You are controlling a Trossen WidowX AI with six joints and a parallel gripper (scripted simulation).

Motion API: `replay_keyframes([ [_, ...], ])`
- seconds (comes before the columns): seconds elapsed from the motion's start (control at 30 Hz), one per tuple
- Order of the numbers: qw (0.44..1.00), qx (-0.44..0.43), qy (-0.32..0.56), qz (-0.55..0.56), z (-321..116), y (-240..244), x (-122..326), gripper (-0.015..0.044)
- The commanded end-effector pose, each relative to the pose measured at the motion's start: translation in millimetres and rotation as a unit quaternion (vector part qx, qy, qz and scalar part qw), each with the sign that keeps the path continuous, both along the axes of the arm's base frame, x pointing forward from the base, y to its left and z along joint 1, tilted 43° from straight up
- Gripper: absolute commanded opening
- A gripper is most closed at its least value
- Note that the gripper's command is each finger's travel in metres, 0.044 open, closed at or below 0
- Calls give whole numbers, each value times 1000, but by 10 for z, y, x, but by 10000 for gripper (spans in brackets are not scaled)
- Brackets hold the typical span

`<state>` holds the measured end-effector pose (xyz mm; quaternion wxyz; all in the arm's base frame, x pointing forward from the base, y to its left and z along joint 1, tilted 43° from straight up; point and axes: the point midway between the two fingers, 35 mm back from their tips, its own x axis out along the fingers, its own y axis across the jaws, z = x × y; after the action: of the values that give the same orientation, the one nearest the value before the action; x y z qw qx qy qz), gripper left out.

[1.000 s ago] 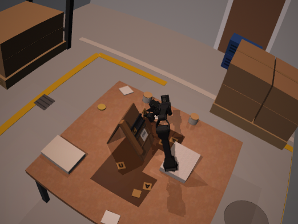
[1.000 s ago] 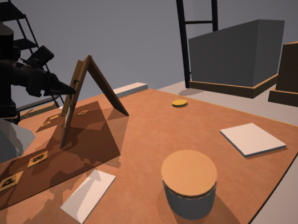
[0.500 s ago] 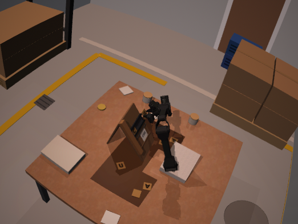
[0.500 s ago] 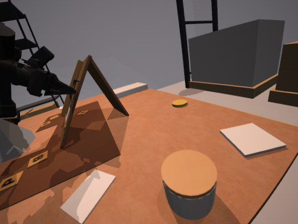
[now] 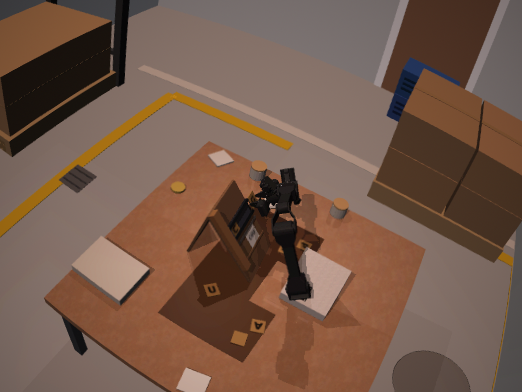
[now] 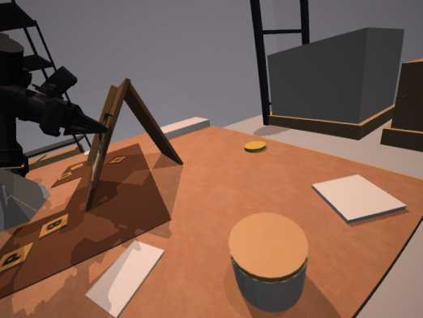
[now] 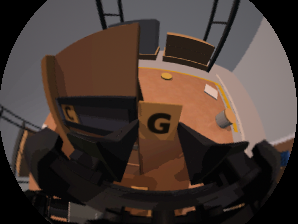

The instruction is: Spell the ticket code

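"Going left to right from above, what's by the counter's left corner?"

"A thick pale slab (image 5: 110, 267). The yellow disc (image 5: 178, 187) (image 6: 254, 146) (image 7: 166, 76) is near the upper-left edge, and a white pad (image 5: 220, 158) (image 6: 358, 198) (image 7: 211, 91) lies at the top corner."

"And the tiles?"

"The U tile (image 5: 211, 290) lies flat between the lower-left edge and the leaning board (image 5: 232, 245) (image 6: 118, 107) (image 7: 100, 65). The C tile (image 5: 236, 228) (image 7: 69, 114) is already in the rail. The A tile (image 5: 258, 326) is further toward the bottom."

"What about the gripper (image 5: 256, 202) (image 6: 105, 130) (image 7: 158, 123)?"

"It's closed on the G tile (image 5: 252, 198) (image 7: 160, 122), upright beside the rail's open end, on the top-corner side. I can't read the ticket (image 5: 251, 234)."

"Anything past that?"

"A lidded can (image 5: 258, 171) (image 6: 268, 259) (image 7: 224, 118) near the upper-right edge, and another can (image 5: 339, 209) along that edge, closer to the right corner."
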<state>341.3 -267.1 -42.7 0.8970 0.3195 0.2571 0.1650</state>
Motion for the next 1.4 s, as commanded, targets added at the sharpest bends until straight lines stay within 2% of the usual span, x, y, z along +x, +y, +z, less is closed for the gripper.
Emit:
replay_keyframes([
  [0.0,1000,0,0,-1,29,15,-3,0],
  [1.37,1000,1,0,-1,159,169,-32,0],
])
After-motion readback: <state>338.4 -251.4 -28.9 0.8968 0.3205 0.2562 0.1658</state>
